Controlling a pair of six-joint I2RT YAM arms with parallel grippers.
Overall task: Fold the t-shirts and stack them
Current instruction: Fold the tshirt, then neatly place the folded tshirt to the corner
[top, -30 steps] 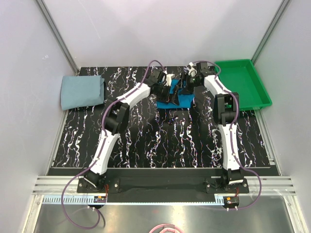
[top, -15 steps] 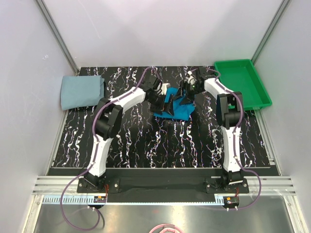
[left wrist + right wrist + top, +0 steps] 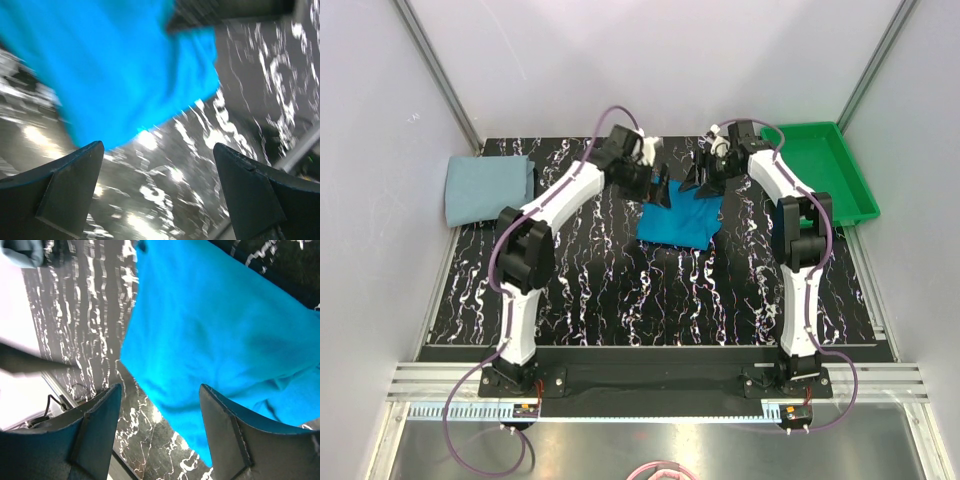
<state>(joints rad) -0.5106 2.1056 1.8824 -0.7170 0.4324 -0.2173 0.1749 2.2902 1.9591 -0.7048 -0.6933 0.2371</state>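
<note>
Teal-blue cloth t-shirt (image 3: 678, 222) lies roughly folded, far middle of the worktop (image 3: 610, 290). My left jaws and right jaws, both spread, have just let go. Next I'd stack it with the pale grey-blue folded t-shirt (image 3: 488, 188), far left.

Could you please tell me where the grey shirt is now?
The grey shirt lies folded at the far left corner of the table in the overhead view, left of the blue shirt.

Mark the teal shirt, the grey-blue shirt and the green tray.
teal shirt (image 3: 678, 224), top external view, middle of the cloth
grey-blue shirt (image 3: 488, 188), top external view, centre of the fold
green tray (image 3: 817, 172), top external view, bare floor
</note>
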